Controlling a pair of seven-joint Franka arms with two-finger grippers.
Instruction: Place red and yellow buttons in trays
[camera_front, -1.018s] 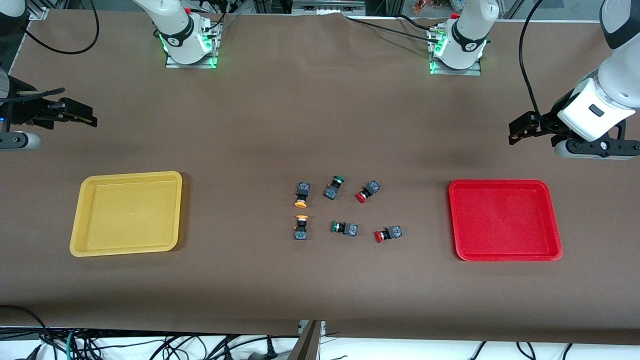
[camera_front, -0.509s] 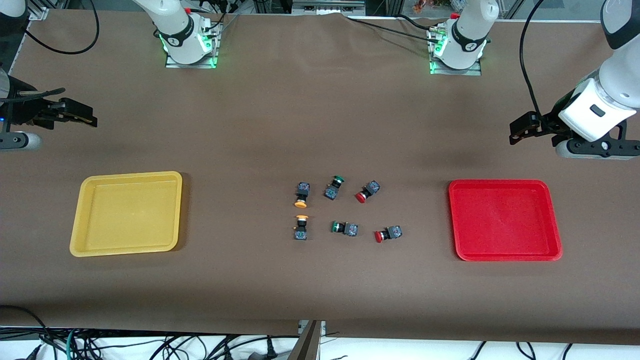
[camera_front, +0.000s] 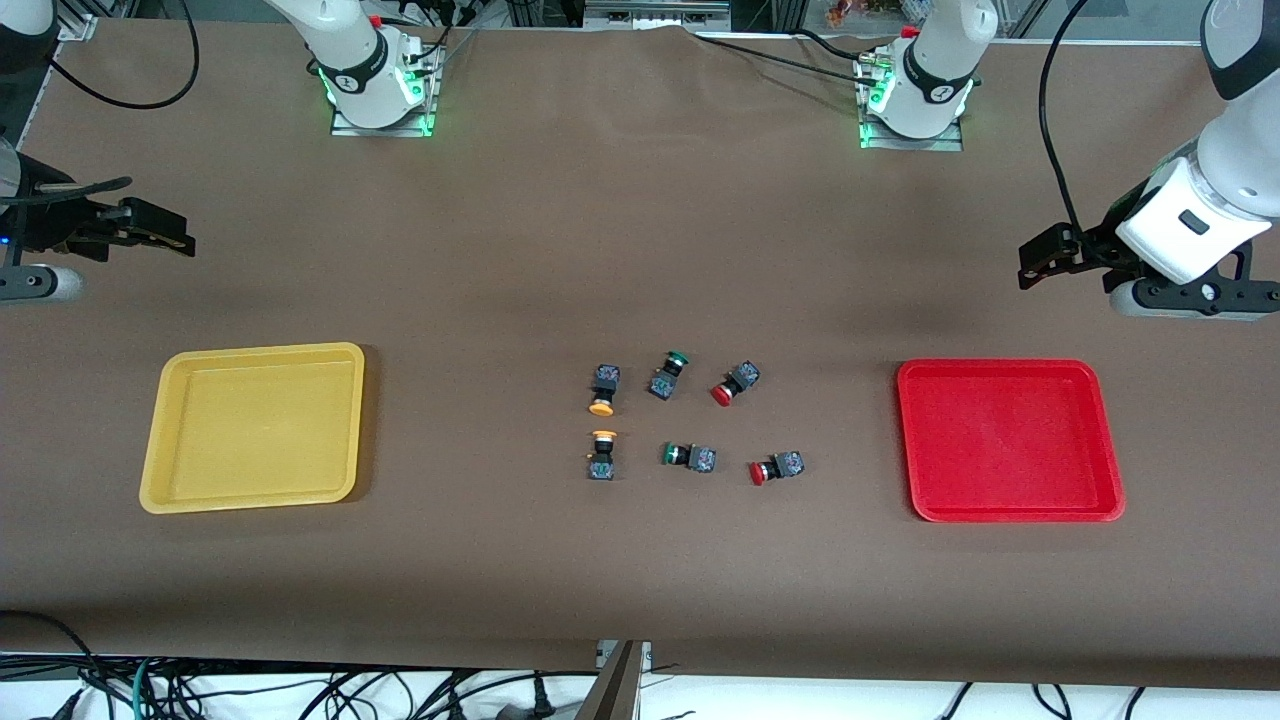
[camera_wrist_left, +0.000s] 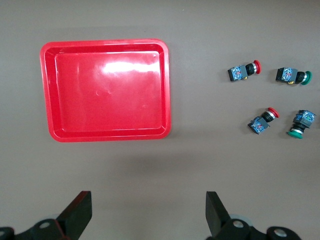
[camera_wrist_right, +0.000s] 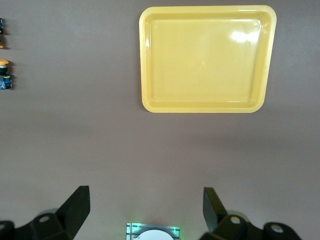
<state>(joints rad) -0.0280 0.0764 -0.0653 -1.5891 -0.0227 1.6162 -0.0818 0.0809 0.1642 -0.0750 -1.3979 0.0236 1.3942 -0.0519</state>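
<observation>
Front view
Table: brown cloth-covered table (camera_front: 640, 250), both arm bases along its far edge.
Yellow tray (camera_front: 345, 420): toward the right arm's end of the table, nothing in it.
Red tray (camera_front: 1105, 440): toward the left arm's end, nothing in it.
Buttons: six lie on their sides in two rows of three, midway between the trays and well apart from both.
Far row: yellow button (camera_front: 603, 389), green button (camera_front: 669, 374), red button (camera_front: 735, 383), running from the right arm's end to the left arm's.
Near row: second yellow button (camera_front: 602, 455), second green button (camera_front: 689, 457), second red button (camera_front: 776, 467), in the same order.
Right gripper (camera_front: 185, 240): over bare table at the right arm's end, farther up the cloth than the yellow tray, holding nothing.
Left gripper (camera_front: 1030, 270): over bare table at the left arm's end, up from the red tray, holding nothing.

Left wrist view
Left gripper (camera_wrist_left: 149, 212): fingers spread wide, nothing between them, bare cloth beneath.
Red tray (camera_wrist_left: 47, 90): lies flat, unfilled.
Buttons: both red ones (camera_wrist_left: 244, 71) (camera_wrist_left: 263, 120) and both green ones (camera_wrist_left: 293, 76) (camera_wrist_left: 301, 123) beside the tray, clear of it.

Right wrist view
Right gripper (camera_wrist_right: 146, 210): fingers spread wide, nothing between them.
Yellow tray (camera_wrist_right: 145, 60): lies flat, unfilled.
Buttons: two yellow buttons show at the frame's edge, well apart from the tray.
</observation>
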